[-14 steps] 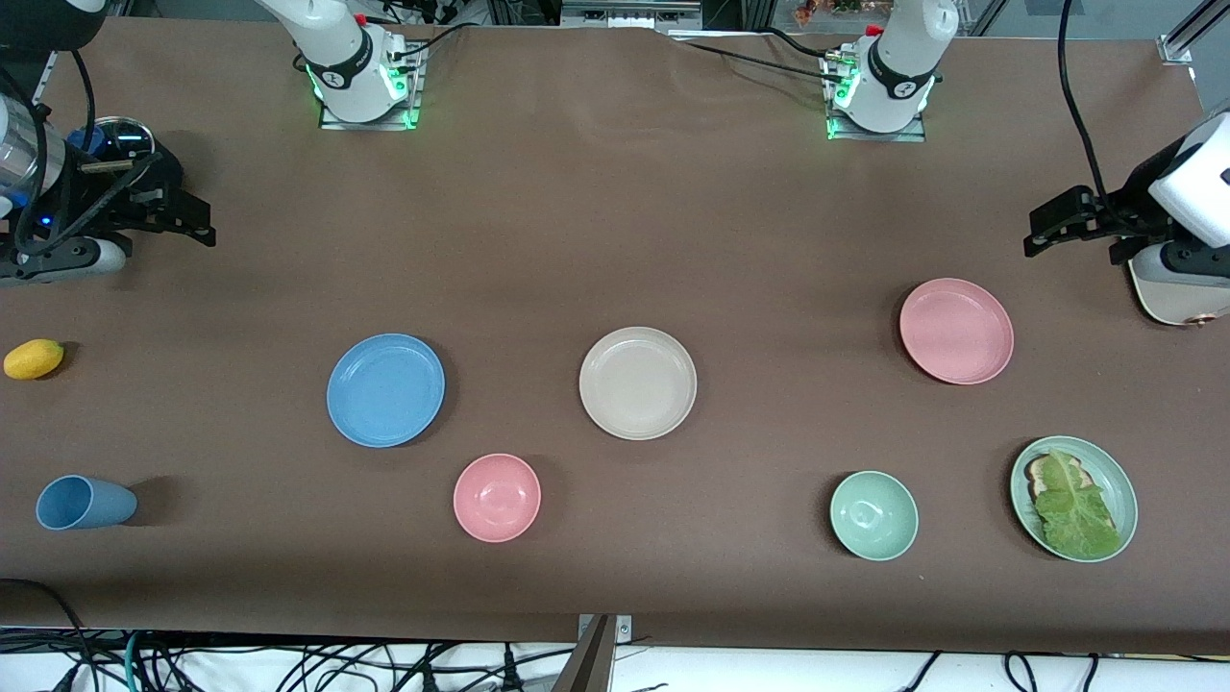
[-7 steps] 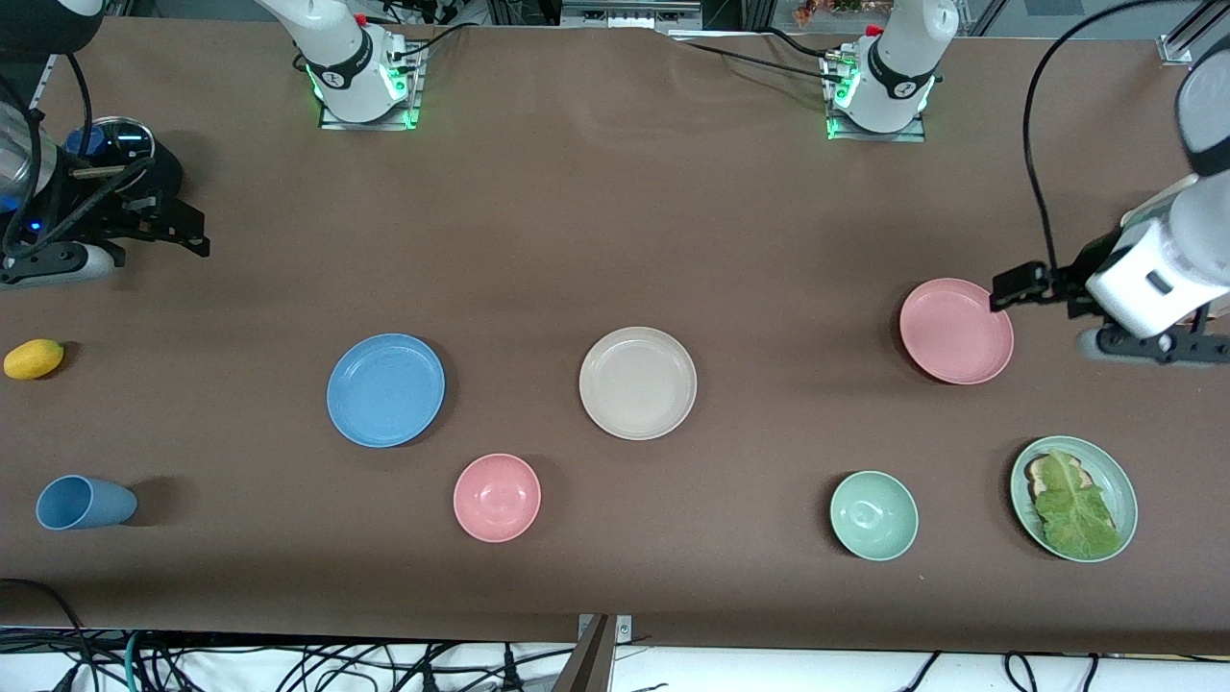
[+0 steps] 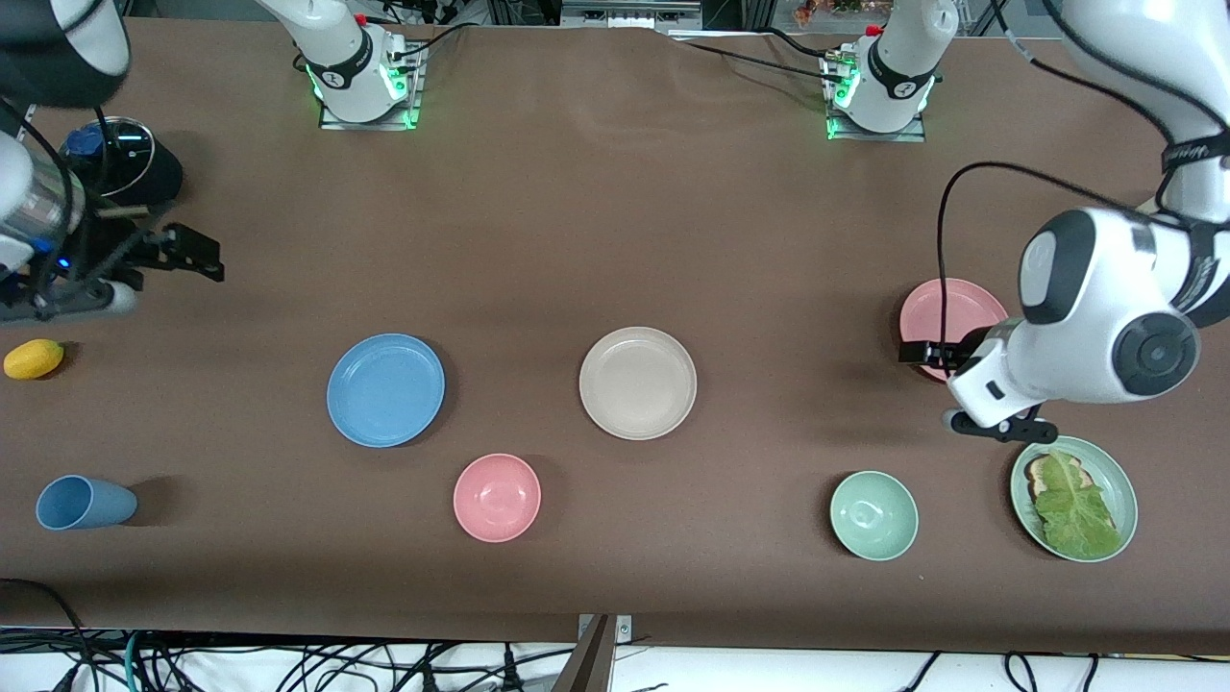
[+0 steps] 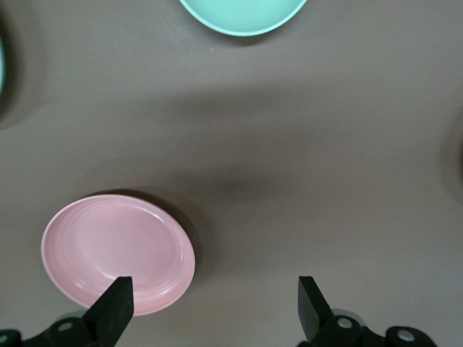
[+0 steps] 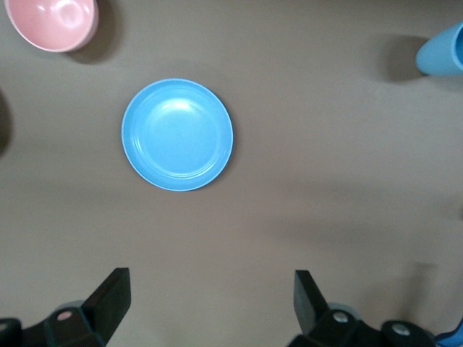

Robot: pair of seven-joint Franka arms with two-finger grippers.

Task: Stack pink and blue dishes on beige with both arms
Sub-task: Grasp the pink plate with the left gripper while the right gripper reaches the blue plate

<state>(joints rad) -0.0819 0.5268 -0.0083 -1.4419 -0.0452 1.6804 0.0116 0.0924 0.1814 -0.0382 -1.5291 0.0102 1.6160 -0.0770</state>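
Observation:
The pale pink plate (image 3: 947, 306) lies toward the left arm's end of the table, partly covered by the left arm. My left gripper (image 3: 924, 358) hangs open over the plate's rim on the side toward the beige plate. In the left wrist view the pink plate (image 4: 116, 253) sits under one finger (image 4: 114, 307), and the gripper (image 4: 212, 307) holds nothing. The beige plate (image 3: 637, 383) lies mid-table and the blue plate (image 3: 385, 389) lies beside it toward the right arm's end. My right gripper (image 3: 197, 259) is open over bare table; its wrist view shows the blue plate (image 5: 177, 134) ahead of the gripper (image 5: 210, 300).
A small pink bowl (image 3: 497, 497), a mint bowl (image 3: 873, 515) and a mint plate with lettuce (image 3: 1115, 481) lie nearer the front camera. A blue cup (image 3: 85, 503) lies on its side, and a yellow fruit (image 3: 34, 358) and a dark round device (image 3: 120, 154) sit at the right arm's end.
The left arm has swung in from the table's end and come over the pink plate. The right gripper has shifted only slightly. The plates have not moved.

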